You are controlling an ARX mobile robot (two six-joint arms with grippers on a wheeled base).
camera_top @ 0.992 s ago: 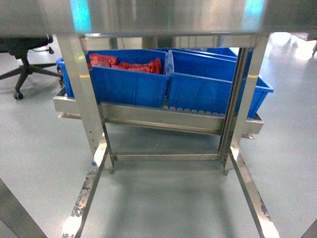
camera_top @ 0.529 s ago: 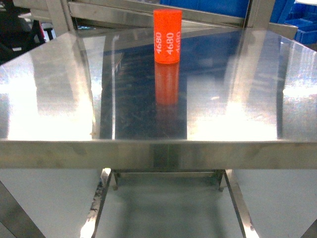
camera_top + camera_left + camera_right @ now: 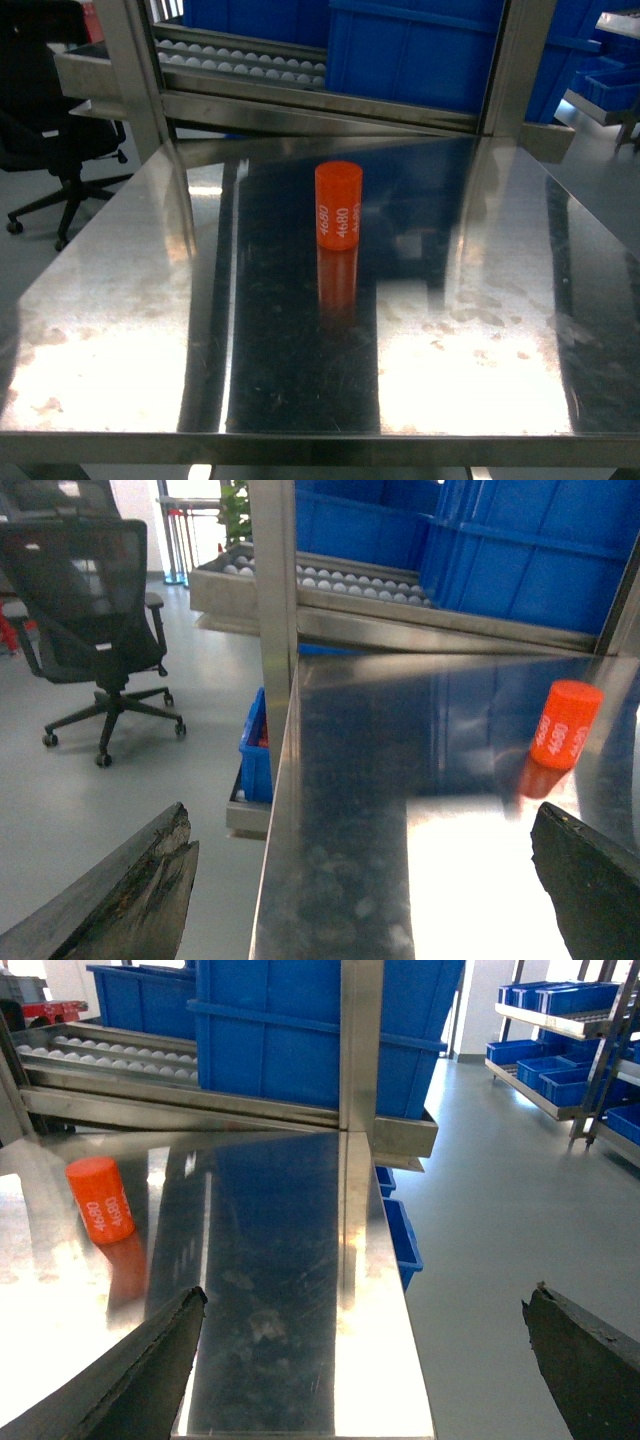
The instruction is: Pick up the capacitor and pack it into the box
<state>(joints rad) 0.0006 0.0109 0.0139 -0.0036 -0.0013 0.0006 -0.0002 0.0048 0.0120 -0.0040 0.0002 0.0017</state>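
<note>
On the table: I am seeing a polished steel table [image 3: 130, 330] filling the head view, throwing back bright glare at 7 and 5 o'clock.
Capacitor: an orange cylinder, the capacitor [image 3: 338, 205], is standing upright just above the middle of the table top, towards 12 o'clock from the centre, with white "4680" printing running down its side and its reflection showing on the steel beneath it.
Capacitor from the left wrist: the capacitor [image 3: 565, 723] is sitting at 3 o'clock, looking tilted because the camera is angled.
Capacitor from the right wrist: the capacitor [image 3: 100, 1199] is sitting at 9 o'clock, well apart from the fingers.
Left gripper: I am watching the left gripper [image 3: 365, 885] with its two dark fingers [image 3: 140, 890] spread wide at the lower corners of its view, holding nothing, over the table's left edge.
Right gripper: the right gripper [image 3: 365, 1365] is showing its fingers [image 3: 150, 1360] parted just as wide, gripping nothing, over the table's right edge.
Box: I am not finding the box in any view.
Behind the table: blue bins [image 3: 420, 50] are resting on a roller rack [image 3: 240, 65] at 12 o'clock.
Off to the side: a black office chair [image 3: 50, 120] is standing on the grey floor at 10 o'clock.
</note>
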